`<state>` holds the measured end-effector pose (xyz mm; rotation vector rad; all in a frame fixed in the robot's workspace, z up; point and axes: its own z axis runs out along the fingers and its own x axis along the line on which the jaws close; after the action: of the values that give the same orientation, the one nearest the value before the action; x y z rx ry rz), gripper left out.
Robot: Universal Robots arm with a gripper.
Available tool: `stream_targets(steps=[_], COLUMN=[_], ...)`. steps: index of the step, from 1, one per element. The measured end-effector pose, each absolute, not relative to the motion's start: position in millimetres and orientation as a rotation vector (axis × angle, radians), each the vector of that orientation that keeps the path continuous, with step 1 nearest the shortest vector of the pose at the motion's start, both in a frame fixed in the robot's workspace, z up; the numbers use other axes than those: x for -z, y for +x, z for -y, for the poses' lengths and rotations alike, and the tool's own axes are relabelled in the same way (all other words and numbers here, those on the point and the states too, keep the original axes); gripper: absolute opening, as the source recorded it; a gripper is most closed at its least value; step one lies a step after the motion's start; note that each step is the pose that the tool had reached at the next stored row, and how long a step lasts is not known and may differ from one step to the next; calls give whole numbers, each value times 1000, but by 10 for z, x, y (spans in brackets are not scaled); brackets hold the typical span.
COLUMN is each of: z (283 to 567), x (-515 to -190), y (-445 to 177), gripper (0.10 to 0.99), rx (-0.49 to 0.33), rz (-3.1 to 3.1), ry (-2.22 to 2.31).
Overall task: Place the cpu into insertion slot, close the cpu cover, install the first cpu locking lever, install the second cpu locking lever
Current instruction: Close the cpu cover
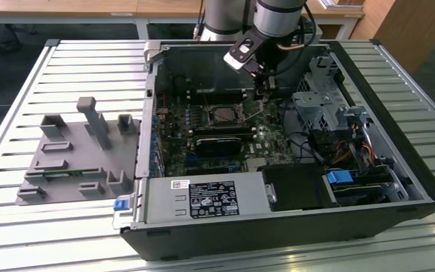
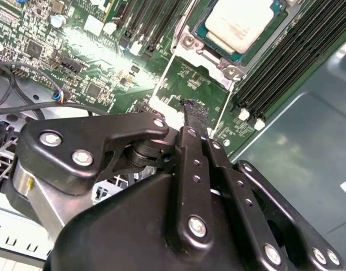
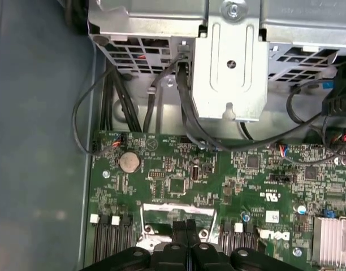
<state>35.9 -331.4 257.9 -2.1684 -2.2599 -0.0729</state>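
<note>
Slatted metal worktop (image 1: pixel 74 62) under an open computer case (image 1: pixel 399 170), with a grey fixture (image 1: pixel 74 153) lying to the exterior view's left of it. Down inside the case, arm and pincer (image 1: pixel 265 93), close beside the slot (image 1: pixel 224 115) on the green board (image 1: pixel 271 147). Pressed together in the second wrist view, fingertips (image 2: pixel 195 113), nothing seen between them, low over the board near the slot's edge. Seated in the slot, cpu (image 2: pixel 238 22), pale top uncovered, the cover (image 2: pixel 210 55) standing open toward the fingertips. Thin rods (image 2: pixel 163 79) reaching out from the slot's corners, one either side of the fingertips.
</note>
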Motion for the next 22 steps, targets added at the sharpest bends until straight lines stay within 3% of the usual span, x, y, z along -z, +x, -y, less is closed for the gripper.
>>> stream_targets(steps=[22], z=[3289], x=[-2545], y=[537], gripper=[106], rx=[73], rz=[2258], ry=[-2171])
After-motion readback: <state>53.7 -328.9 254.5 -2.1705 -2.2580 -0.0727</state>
